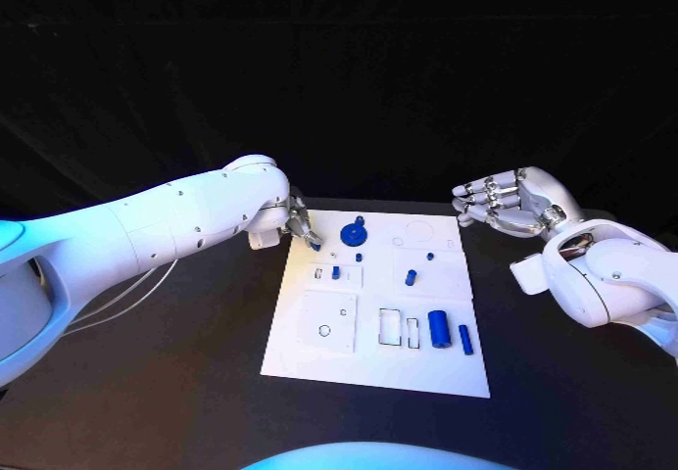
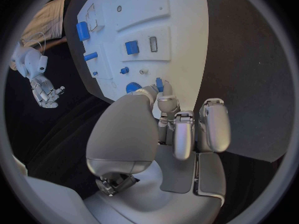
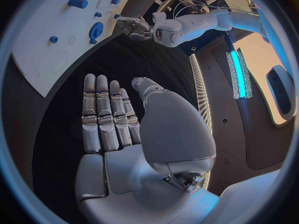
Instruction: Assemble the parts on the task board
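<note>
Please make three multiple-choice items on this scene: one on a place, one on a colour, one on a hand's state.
1. Where is the gear? A: on the board's far part. B: on the bare table. C: on the floor.
2. The board's colour? A: white. B: red. C: green.
3. The right hand is: A: holding a part. B: open, empty. C: pressing the board.
1A: the gear lies on the board, by the left hand, which pinches a small blue part. 2A: it shows white. 3B: it is spread, holding nothing.
</note>
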Controlling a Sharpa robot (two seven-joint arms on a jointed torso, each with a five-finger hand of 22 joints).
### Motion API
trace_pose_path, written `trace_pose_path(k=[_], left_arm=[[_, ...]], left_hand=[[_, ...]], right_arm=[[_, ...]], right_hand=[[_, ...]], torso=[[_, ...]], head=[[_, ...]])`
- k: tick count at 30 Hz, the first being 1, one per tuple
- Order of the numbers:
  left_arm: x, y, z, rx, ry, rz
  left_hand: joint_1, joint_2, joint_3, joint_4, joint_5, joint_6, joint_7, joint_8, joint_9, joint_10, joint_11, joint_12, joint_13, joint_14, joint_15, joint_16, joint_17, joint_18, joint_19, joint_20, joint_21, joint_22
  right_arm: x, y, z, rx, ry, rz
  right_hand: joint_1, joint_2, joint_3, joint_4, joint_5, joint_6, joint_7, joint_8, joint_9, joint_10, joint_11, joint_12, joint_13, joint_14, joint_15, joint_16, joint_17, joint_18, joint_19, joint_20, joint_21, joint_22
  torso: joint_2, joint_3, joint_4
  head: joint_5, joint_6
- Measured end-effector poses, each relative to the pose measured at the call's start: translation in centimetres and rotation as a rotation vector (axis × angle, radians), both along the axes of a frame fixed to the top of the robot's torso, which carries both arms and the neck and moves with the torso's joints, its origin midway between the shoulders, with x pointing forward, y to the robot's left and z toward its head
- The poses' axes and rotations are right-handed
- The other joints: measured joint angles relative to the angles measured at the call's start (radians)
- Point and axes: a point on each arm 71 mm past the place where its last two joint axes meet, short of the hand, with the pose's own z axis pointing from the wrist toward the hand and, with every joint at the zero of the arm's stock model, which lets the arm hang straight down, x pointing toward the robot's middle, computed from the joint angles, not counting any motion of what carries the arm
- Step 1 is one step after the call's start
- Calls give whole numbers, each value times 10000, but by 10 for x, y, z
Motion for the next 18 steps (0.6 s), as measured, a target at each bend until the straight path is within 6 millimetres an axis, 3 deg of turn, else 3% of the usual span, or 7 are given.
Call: trace_pose_path(k=[10, 18], left_arm=[[-20, 4, 7, -653, -268, 71], [-39, 7, -2, -857, -567, 70]], left_hand=[[-237, -319, 611, -134, 0, -12, 11, 163, 121, 236, -67, 158, 191, 0, 0, 0, -1, -1, 128, -53, 117, -1], [-313, -608, 933, -247, -1, -10, 11, 224, 270, 328, -86, 251, 304, 1, -72, 0, -1, -1, 216, -71, 207, -2]], right_arm=[[0, -1, 0, 5, 7, -20], [0, -1, 0, 17, 19, -37]], right_hand=[[0, 0, 0, 0, 0, 0, 0, 0, 0, 0, 0, 0, 0, 0, 0, 0, -13, 0, 0, 0, 0, -17], [0, 0, 0, 0, 0, -30, 30, 0, 0, 0, 0, 0, 0, 0, 0, 0, -12, 1, 0, 0, 0, -26]], torso=[[-1, 1, 1], [3, -1, 7]], head=[[62, 2], [105, -12]])
